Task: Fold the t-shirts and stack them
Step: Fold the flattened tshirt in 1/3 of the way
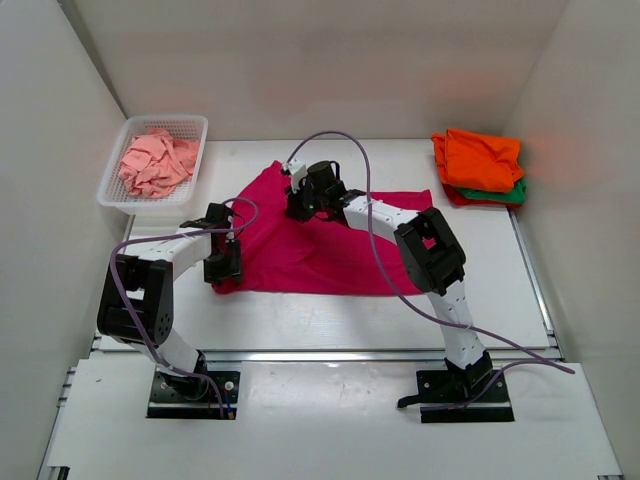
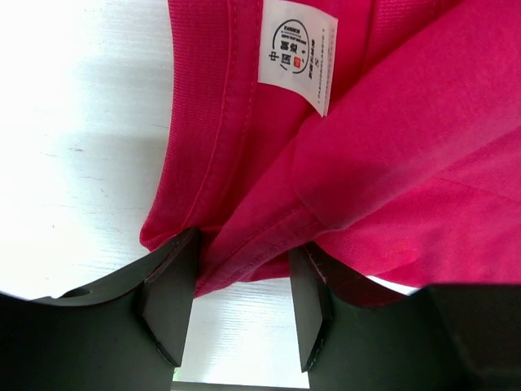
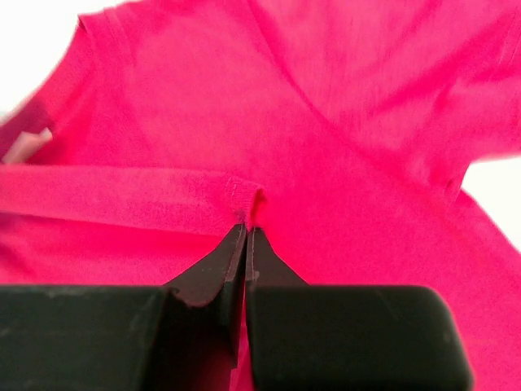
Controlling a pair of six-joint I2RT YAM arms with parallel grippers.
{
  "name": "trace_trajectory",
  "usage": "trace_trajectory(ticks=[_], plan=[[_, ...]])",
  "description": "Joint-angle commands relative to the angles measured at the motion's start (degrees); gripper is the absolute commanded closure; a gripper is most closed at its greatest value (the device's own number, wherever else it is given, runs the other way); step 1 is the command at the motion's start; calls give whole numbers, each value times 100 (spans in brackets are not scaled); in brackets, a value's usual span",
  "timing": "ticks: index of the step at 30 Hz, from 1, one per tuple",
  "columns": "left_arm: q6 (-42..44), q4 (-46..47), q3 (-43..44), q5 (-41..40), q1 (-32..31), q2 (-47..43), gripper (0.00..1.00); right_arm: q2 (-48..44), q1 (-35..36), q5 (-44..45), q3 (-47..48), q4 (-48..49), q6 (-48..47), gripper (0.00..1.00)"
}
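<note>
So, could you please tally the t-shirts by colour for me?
magenta t-shirt: 1
orange t-shirt: 1
green t-shirt: 1
red t-shirt: 1
salmon-pink t-shirt: 1
Total: 5

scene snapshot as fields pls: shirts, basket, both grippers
working shirt: magenta shirt, spread mid table
right gripper: shut, pinching a fold of it
left gripper: open, jaws either side of its edge
stack, far right: orange shirt atop green shirt, red shirt beneath
basket, far left: holds crumpled salmon shirt
</note>
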Motion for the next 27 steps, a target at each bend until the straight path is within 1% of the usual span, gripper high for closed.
trace_trajectory(ticks=[1, 4, 5, 6, 7, 8, 9, 11, 12, 14, 16, 17, 20, 23, 24, 25, 26, 27], plan=[[-14, 75, -95, 30, -28, 14, 42, 53, -47, -91, 496, 186, -14, 100], [47, 14, -86, 47, -11, -21, 42, 203, -30, -126, 663, 80, -92, 100], [13, 57, -86, -5, 24, 14, 42, 212, -12, -100, 706, 2, -110, 98], [12, 58, -77, -5, -19, 23, 42, 290, 14, -91, 794, 1, -119, 89], [21, 58, -77, -14, -2, 23, 41, 326, 23, 31, 803, 1, -145, 86], [4, 31, -51, -40, -2, 6, 40, 352, 58, 171, 864, -129, -171, 78], [12, 40, -34, -58, 15, -12, 40, 326, 41, 260, 874, -148, -154, 72], [-23, 58, 10, -128, 7, -91, 39, 239, 41, 558, 847, -139, -198, 67], [-32, 31, 45, -146, 68, -161, 39, 203, -3, 664, 847, -174, -207, 66], [-58, 31, 151, -251, 85, -336, 39, 63, -91, 1172, 865, -288, -181, 64], [-84, 5, 273, -304, 120, -468, 37, -130, -205, 1559, 830, -455, -172, 64], [-84, -100, 448, -235, 156, -574, 36, -261, -379, 1718, 795, -569, -154, 63], [-49, -276, 862, -146, 138, -741, 34, -753, -766, 1797, 497, -1121, -40, 63], [-67, -426, 916, -50, -2, -838, 33, -1455, -1136, 1930, -249, -1606, 250, 63], [-67, -356, 837, 3, -20, -830, 34, -1806, -1250, 1922, -625, -1720, 607, 63], [-93, -242, 724, 108, -63, -803, 34, -1949, -1391, 1878, -1108, -1748, 819, 63], [-102, -128, 662, 144, -107, -794, 35, -2333, -1470, 1756, -1608, -1730, 1030, 63], [-154, -31, 565, 196, -134, -655, 35, -2676, -1602, 1676, -1840, -1695, 1076, 63]])
